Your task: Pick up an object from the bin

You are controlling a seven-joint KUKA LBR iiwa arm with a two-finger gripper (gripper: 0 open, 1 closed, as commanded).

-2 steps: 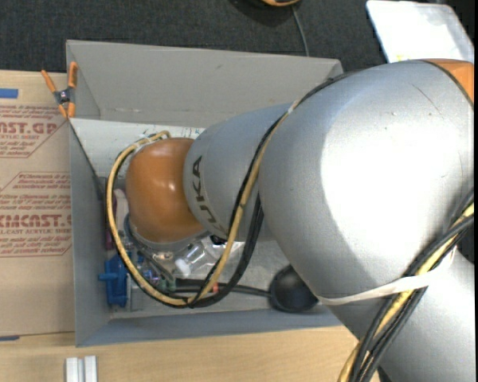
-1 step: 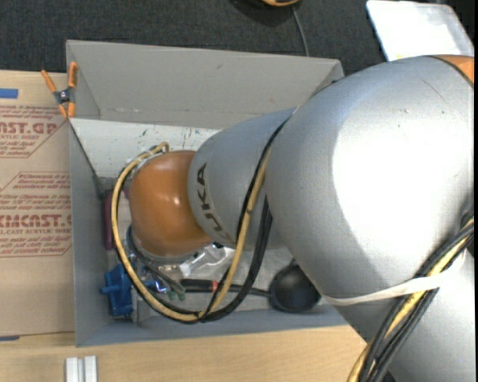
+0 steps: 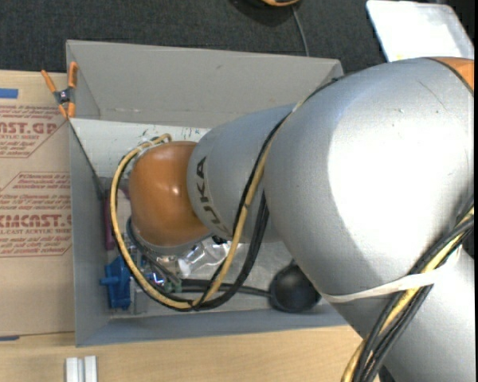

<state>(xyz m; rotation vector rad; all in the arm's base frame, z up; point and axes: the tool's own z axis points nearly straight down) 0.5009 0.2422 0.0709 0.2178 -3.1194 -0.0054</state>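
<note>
The hand (image 3: pixel 156 267) sits low in the near-left part of the bin (image 3: pixel 86 213), under the arm's orange cover (image 3: pixel 163 189); whether it is wide or narrow I cannot tell. Nearest it are a blue plastic piece (image 3: pixel 116 285), just left in the corner, long axis along the left wall, and a crumpled silvery wrapper (image 3: pixel 203 257) just right; a black ladle (image 3: pixel 293 290) lies farther right by the near wall.

Arm (image 3: pixel 366 181) over bin (image 3: pixel 207 78), blue thing (image 3: pixel 116 283), black ladle (image 3: pixel 293 291)

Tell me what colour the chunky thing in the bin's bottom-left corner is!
The chunky thing is blue; the camera view shows it low on the left.
</note>
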